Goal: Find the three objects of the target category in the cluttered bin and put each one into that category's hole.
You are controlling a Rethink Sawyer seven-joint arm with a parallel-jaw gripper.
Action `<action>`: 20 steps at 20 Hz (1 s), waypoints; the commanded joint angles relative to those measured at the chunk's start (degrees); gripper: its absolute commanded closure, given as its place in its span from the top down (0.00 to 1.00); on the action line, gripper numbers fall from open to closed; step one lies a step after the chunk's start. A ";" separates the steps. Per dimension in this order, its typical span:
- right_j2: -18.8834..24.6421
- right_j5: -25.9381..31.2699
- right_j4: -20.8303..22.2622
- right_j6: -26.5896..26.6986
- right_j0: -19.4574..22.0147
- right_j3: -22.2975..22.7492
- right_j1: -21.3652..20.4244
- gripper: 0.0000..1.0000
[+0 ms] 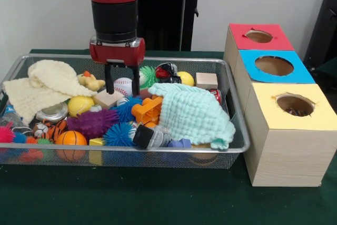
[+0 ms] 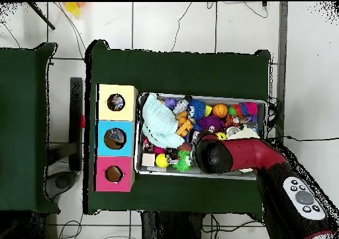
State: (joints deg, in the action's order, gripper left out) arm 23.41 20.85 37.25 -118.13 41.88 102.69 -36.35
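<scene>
The wire mesh bin (image 1: 236,148) holds a heap of toys; it also shows in the overhead view (image 2: 262,104). My gripper (image 1: 122,84) hangs low over the bin's back middle, open, its fingers (image 1: 109,80) on either side of a white baseball (image 1: 122,84). No dotted or light-blue wrapper shows in the bin. A mint waffle cloth (image 1: 192,113) covers the right part and a cream waffle cloth (image 1: 45,85) the left. Something dark lies inside the yellow box's hole (image 1: 295,106). In the overhead view the arm (image 2: 215,155) hides the gripper.
Three boxes stand right of the bin: red (image 1: 260,36), blue (image 1: 274,66), yellow (image 1: 310,125). In the bin lie spiky balls (image 1: 92,122), an orange plastic piece (image 1: 147,110), wooden blocks (image 1: 206,80), a small basketball (image 1: 71,138) and a yellow duck (image 1: 90,81).
</scene>
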 commanded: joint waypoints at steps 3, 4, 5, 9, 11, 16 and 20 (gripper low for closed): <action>5.33 3.17 3.42 10.67 3.67 7.60 -0.93 1.00; 5.49 3.19 3.48 10.96 4.34 8.38 -1.54 1.00; 5.51 3.04 3.76 11.12 4.82 9.14 -2.37 1.00; 6.45 3.69 4.05 12.14 6.91 10.10 -2.91 1.00; 6.85 4.20 4.22 12.56 7.56 9.81 -2.89 1.00; 9.32 6.76 3.38 15.90 11.98 11.57 -5.27 1.00; 10.19 7.23 3.95 15.89 13.43 11.74 -5.24 1.00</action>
State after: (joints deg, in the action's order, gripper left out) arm 27.92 21.08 37.40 -118.12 52.46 112.21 -39.92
